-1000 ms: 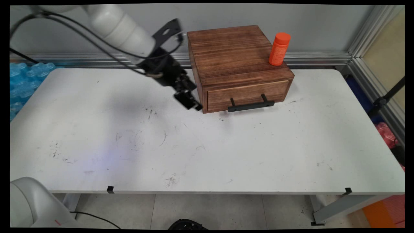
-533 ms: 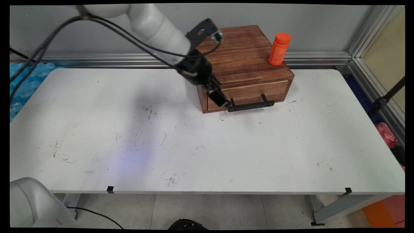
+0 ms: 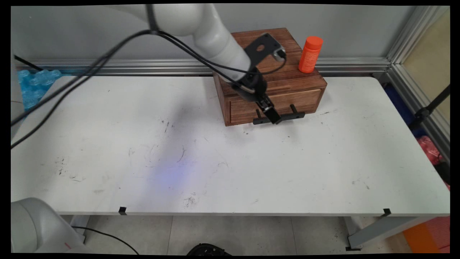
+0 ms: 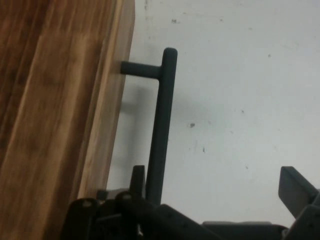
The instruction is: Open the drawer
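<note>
- A wooden box (image 3: 267, 73) stands on the table (image 3: 230, 162) toward its far side, right of centre, close to the wall.
- A drawer (image 3: 276, 104) occupies the box's near face; a bar handle (image 3: 287, 117) projects from the drawer front on two posts, above the tabletop.
- A bottle (image 3: 310, 54) stands upright on top of the box, at its near right corner.
- The gripper (image 3: 273, 116) reaches down from the upper left, in front of the drawer, at the handle's middle.
- In the hand view, the handle (image 4: 161, 125) lies between the spread fingers (image 4: 295, 187), just beside the one nearer the drawer front (image 4: 60, 125).
</note>
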Controlling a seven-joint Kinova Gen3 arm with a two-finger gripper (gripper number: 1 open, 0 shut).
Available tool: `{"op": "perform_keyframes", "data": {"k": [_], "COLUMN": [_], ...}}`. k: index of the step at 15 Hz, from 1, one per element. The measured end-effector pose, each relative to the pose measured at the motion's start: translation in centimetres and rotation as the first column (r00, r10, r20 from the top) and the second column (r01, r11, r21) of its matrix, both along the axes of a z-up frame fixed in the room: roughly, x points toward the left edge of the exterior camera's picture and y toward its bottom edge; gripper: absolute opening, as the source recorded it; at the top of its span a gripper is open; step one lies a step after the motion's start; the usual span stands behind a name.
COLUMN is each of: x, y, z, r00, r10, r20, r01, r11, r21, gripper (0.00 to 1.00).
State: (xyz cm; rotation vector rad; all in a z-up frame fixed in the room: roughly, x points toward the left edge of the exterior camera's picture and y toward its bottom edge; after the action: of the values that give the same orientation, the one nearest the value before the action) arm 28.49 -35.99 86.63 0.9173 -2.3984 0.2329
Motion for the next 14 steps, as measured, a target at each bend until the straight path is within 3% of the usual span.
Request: {"op": "perform_keyframes", "data": {"k": [5, 14], "x": [-3.4, -6.7], "y": [-1.8, -4.0], "z": [-2.4, -6.4], "r00": [0.999, 0.993], "r10": [0.005, 0.016], "r20": [0.043, 0.117], "r01": [-0.005, -0.022], "r11": [1.000, 0.998], "r21": [0.017, 0.053], "gripper": [1.00, 1.00]}}
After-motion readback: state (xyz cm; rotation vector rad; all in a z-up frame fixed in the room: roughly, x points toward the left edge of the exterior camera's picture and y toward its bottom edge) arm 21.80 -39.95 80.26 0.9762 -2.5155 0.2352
